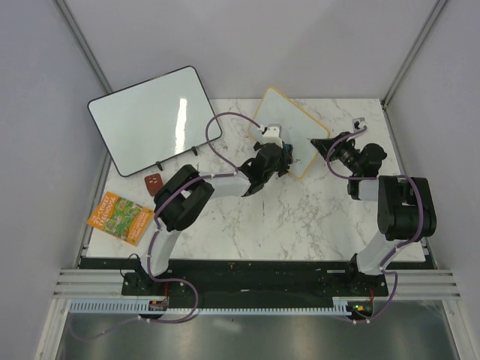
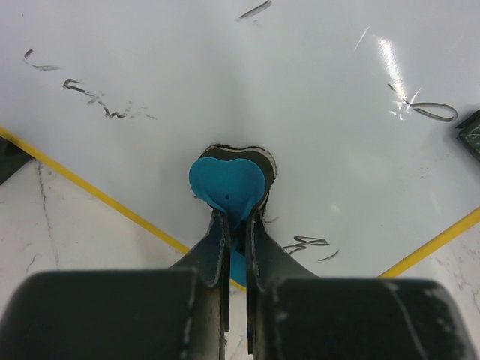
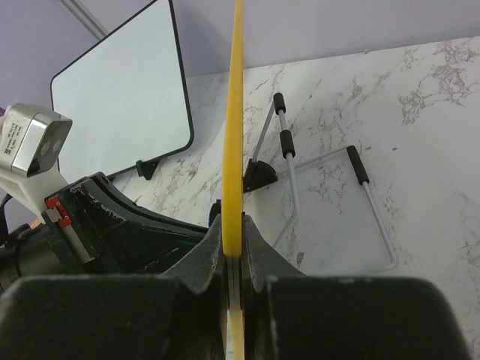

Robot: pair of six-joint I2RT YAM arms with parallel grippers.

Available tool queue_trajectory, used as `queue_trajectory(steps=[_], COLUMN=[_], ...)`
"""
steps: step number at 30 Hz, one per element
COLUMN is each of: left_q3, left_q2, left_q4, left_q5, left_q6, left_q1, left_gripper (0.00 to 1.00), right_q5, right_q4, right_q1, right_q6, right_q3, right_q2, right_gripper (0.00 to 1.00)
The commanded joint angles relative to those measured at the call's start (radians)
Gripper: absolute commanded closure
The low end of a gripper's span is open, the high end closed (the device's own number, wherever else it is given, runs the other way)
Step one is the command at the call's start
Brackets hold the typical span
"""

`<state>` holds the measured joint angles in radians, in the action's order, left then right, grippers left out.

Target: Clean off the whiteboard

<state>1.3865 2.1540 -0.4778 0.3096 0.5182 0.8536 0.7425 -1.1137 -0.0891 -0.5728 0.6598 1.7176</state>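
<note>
Top external view: the whiteboard (image 1: 294, 118) was seen at the far middle of the table (image 1: 300, 217), a larger black-framed board (image 1: 154, 118) to its left, a booklet (image 1: 120, 217) and brown block (image 1: 154, 181) nearer. In the left wrist view the left gripper (image 2: 236, 225) was shown closed on a blue eraser (image 2: 225, 178) pressed against the whiteboard, beside smudged writing (image 2: 105, 105). In the right wrist view the right gripper (image 3: 234, 251) was shown clamped on the whiteboard's yellow frame, a wire stand (image 3: 330, 195) beyond.
</note>
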Motion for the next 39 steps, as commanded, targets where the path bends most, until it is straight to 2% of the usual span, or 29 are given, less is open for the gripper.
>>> queue_trajectory(steps=[1,6,19,27,31,37,39], left_q3=[0.078,0.121,0.151,0.135,0.149,0.169,0.175], left_q2=[0.047,0.060,0.056,0.049,0.046,0.053,0.058], left_q4=[-0.033,-0.013,-0.016,-0.087,-0.084,-0.039,-0.025], left_q5=[-0.005,0.065,0.019,-0.050,0.000,0.193,0.210], left_q6=[0.006,-0.026,-0.070,-0.067,-0.081,-0.092,-0.075], left_q1=[0.068,0.127,0.156,0.163,0.173,0.173,0.162], left_gripper=[0.98,0.98,0.98,0.98,0.98,0.98,0.98], right_q5=[0.113,0.113,0.112,0.112,0.112,0.112,0.112], right_q4=[-0.032,-0.032,-0.029,-0.026,-0.028,-0.028,-0.028], right_q1=[0.029,0.031,0.032,0.034,0.034,0.035,0.035], right_q6=[-0.038,-0.036,-0.036,-0.036,-0.036,-0.035,-0.036], right_q3=[0.027,0.027,0.031,0.034,0.035,0.035,0.035], right_q2=[-0.027,-0.026,-0.021,-0.016,-0.013,-0.012,-0.012], right_gripper=[1.00,1.00,1.00,1.00,1.00,1.00,1.00])
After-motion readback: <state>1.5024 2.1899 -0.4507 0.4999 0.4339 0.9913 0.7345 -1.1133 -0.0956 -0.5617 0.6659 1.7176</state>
